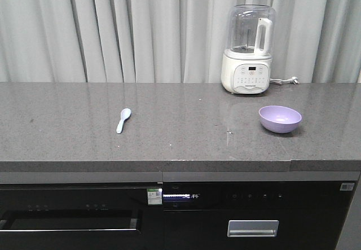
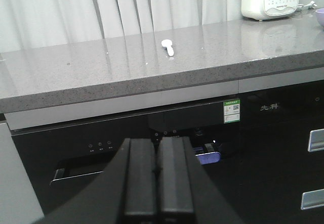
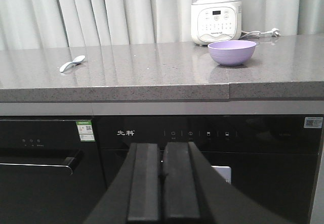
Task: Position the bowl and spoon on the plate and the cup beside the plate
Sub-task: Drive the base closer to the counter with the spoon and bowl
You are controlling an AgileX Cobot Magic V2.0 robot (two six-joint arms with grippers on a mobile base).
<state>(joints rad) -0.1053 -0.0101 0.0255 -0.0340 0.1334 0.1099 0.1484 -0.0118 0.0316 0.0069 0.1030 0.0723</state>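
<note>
Spoon [image 1: 123, 119] lying left on the table [image 1: 186, 131], well apart from bowl [image 1: 280, 118] sitting right, near blender [image 1: 248, 49]. Left gripper [image 2: 157, 148] and right gripper [image 3: 162, 150] clenched, empty, above table height.

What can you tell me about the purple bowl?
The bowl is small, round and light purple, smooth and plain, like plastic. It stands upright, open side up, and looks empty. It sits on the grey speckled counter, toward the right, in front of the white kitchen machine but apart from it. Only the counter touches it.
</note>
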